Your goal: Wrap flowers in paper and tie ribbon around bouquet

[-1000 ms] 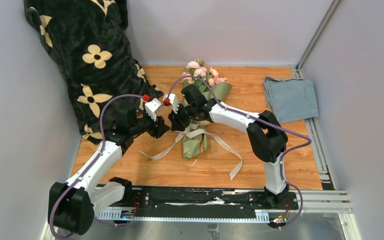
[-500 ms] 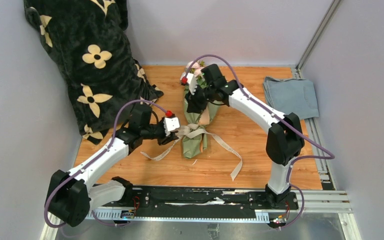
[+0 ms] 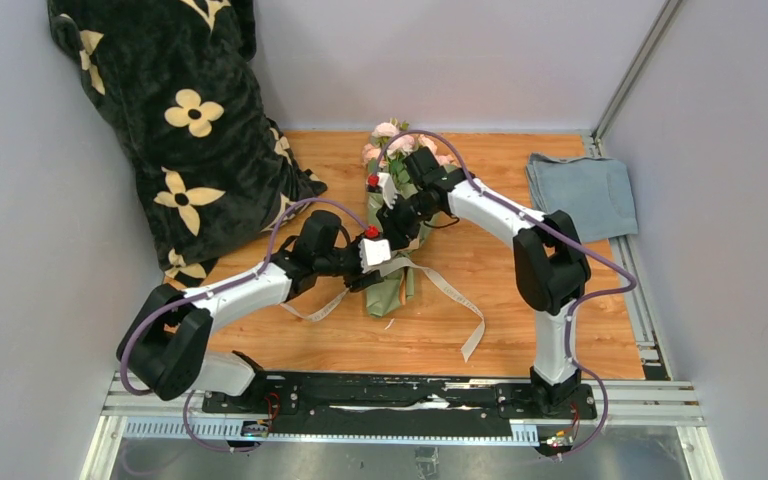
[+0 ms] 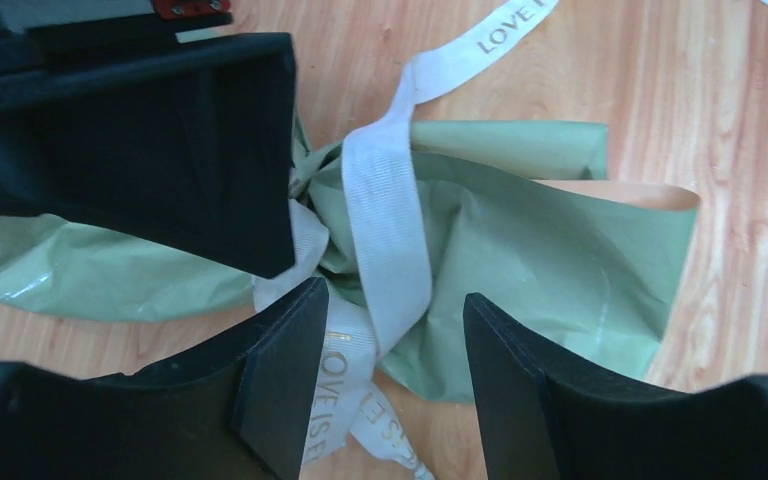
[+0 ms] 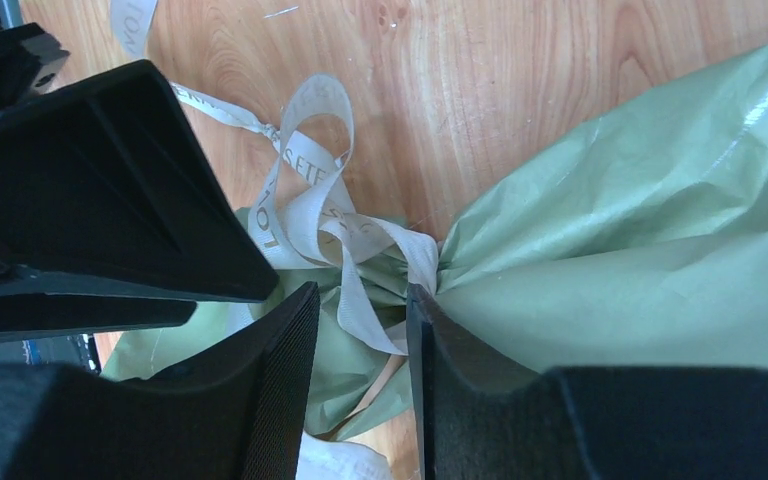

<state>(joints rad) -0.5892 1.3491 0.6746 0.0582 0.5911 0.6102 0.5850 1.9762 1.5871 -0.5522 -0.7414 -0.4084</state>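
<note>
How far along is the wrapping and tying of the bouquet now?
Done: the paper is wrapped around the flowers, and the ribbon is cinched around its neck. In hand: the left gripper and right gripper straddle the ribbon at the knot, jaws open. Left: probably tightening or a bow; the ends lie loose.

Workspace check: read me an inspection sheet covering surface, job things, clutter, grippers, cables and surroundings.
Surface: wooden tabletop, nothing wrong seen.
Job's things: bouquet lying flat, flowers at the far end; ribbon cinched around the pinched paper, tails loose on the wood.
Clutter: black plush blanket far left; folded blue-grey cloth far right.
Grippers: left gripper open over the ribbon crossing; right gripper open, ribbon strands in its gap.
Cables: purple cables along both arms.
Surroundings: grey walls; metal rail at the near edge.
</note>
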